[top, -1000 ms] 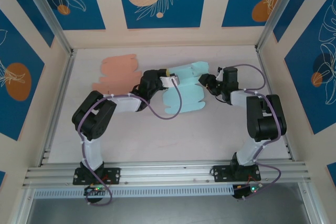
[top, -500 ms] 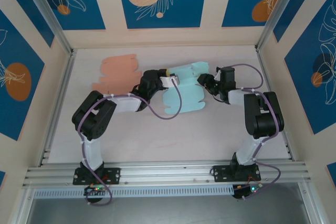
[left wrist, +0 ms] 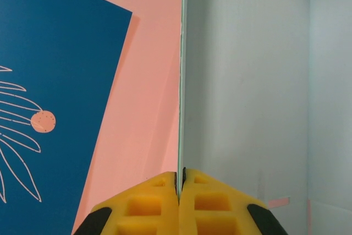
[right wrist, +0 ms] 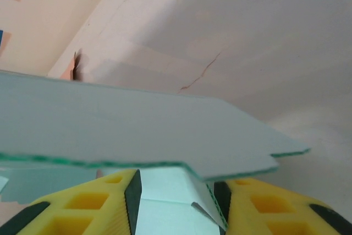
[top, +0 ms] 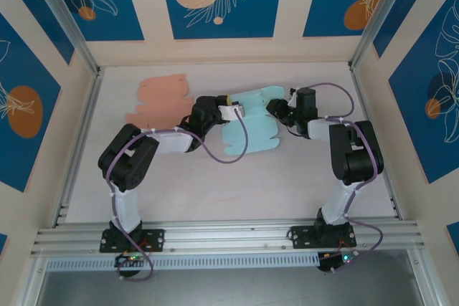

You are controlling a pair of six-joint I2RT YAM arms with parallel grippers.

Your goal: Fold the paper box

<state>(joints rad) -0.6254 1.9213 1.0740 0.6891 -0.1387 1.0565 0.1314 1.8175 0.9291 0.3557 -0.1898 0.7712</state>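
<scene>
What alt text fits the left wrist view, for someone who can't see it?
The left gripper has its yellow jaws shut on the thin edge of a pale blue paper box blank, whose face spreads to the right. Left of it stands a pinkish wall with a dark blue leaf-patterned panel.

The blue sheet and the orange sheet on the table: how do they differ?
Colour: the blue sheet is pale blue, the orange sheet peach.
Handling: the left gripper pinches the blue sheet's edge and the right gripper has its fingers either side of another edge; nothing touches the orange sheet.
Pose: the blue sheet is partly bent up, the orange sheet lies flat.
Both are cut-out shapes with notched edges.
</scene>
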